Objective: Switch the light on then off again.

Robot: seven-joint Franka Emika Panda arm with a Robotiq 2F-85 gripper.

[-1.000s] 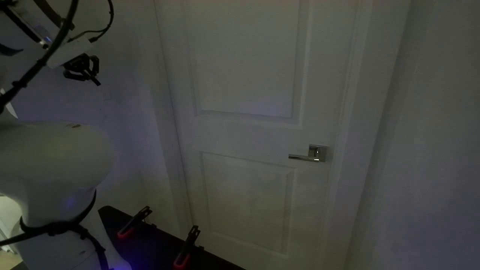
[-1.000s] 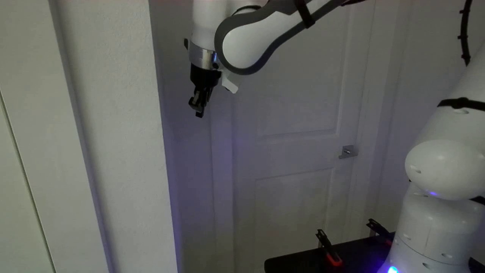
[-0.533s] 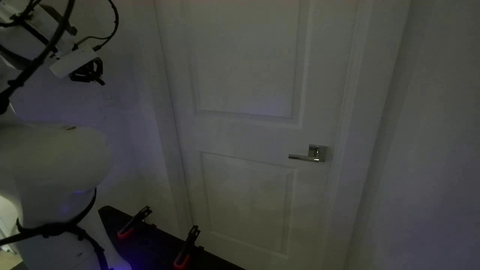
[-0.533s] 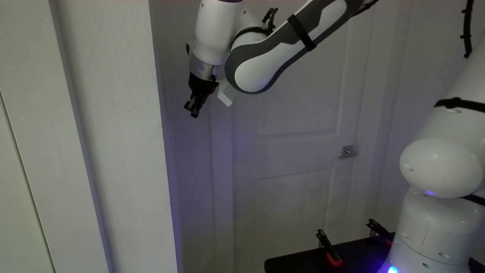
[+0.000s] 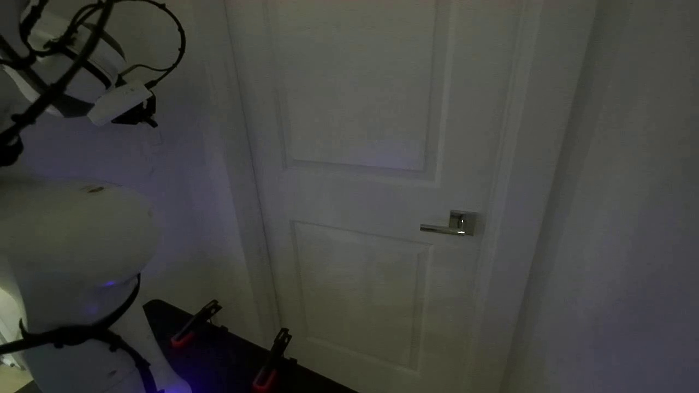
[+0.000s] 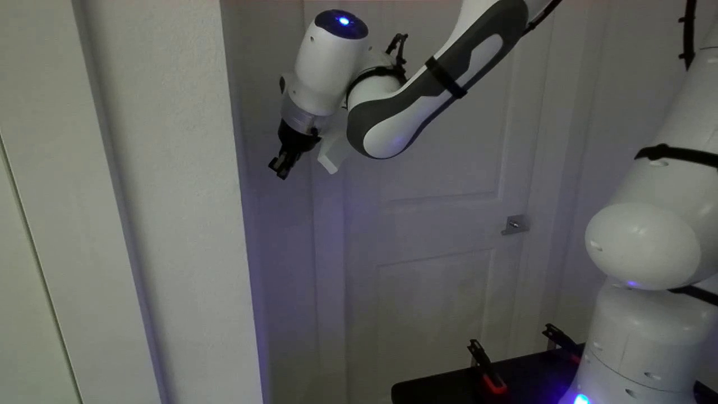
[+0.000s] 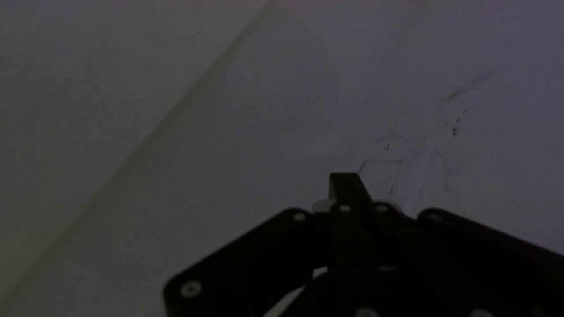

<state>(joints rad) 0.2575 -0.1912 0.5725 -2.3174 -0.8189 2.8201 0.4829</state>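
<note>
You want the light to go on and then off again. The room is dim, so my guess is that the light is off right now, but you can't see it in any view. A dim room fits the start of the job and the end of it too, so you can't tell from here if any flip is done. If you are at the start, both flips are left: on first, then off. The switch plate [image 7: 379, 176] is on the wall [image 7: 286, 132], right by the tip of your gripper [image 7: 365, 200] in the wrist view. The gripper looks pinched together, with nothing between its tips. It hides the lower left part of the plate there, and you can't tell if it touches. Only the wrist view shows the plate's edges well, with some dark smudges [image 7: 456, 127] close by. An exterior view shows how your arm [image 6: 320, 73] bends, which the wrist view can't. Both exterior views show the door [image 5: 355, 202] and its shiny handle [image 5: 463, 222], and the wrist view shows no handle. In the exterior views, the plate is too faint to be sure of.
</note>
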